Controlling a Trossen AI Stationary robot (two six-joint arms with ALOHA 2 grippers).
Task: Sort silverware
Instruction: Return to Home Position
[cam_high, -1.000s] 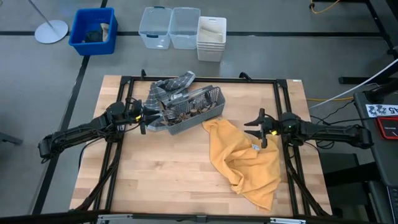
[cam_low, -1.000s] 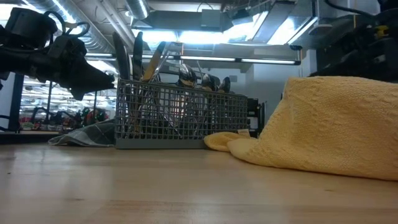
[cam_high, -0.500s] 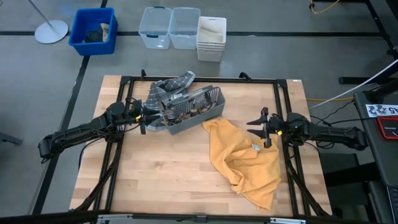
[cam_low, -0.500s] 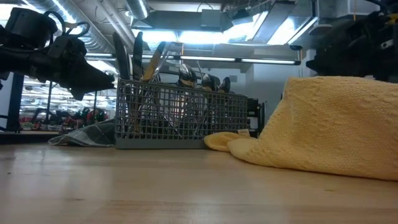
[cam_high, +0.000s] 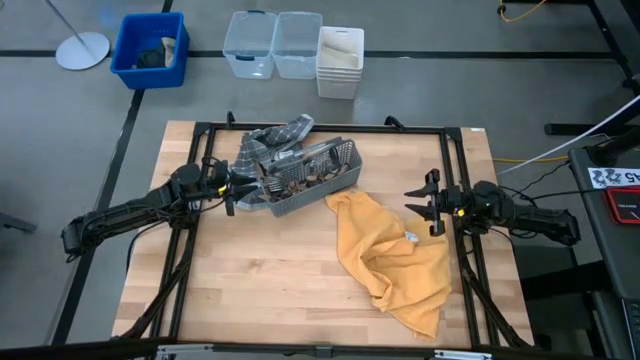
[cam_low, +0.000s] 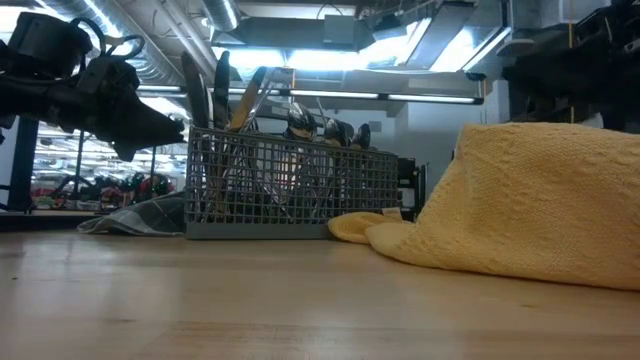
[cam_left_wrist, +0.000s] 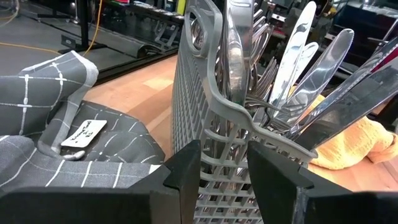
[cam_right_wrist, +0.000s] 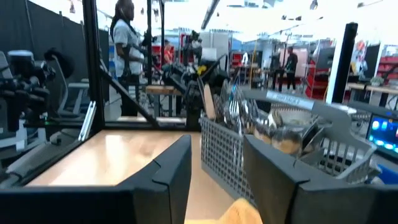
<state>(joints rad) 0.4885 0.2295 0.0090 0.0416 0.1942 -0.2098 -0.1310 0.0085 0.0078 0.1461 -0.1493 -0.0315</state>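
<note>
A grey wire-mesh caddy stands on its base at the table's far middle. The silverware stands upright in it, forks, spoons and knives packed together; it also shows in the low view. My left gripper is at the caddy's left end, part open just short of its mesh. My right gripper hangs open near the table's right edge, above the rim of a yellow towel, with nothing between its fingers. My left gripper holds nothing, its fingers facing a corner of the mesh wall, just under the rim. The mesh lies beyond the gap between the two fingers. They come at it about level from the table's left. The caddy stays on the table.
A grey checked cloth lies behind and left of the caddy. The crumpled yellow towel covers the table's middle right. Black frame rails run along the table's sides. A blue bin and clear bins stand beyond the far edge.
My right gripper has drawn back toward the table's right edge, risen a little and tipped its fingers upward, staying open. The left gripper, the caddy and the cloths have kept still.
</note>
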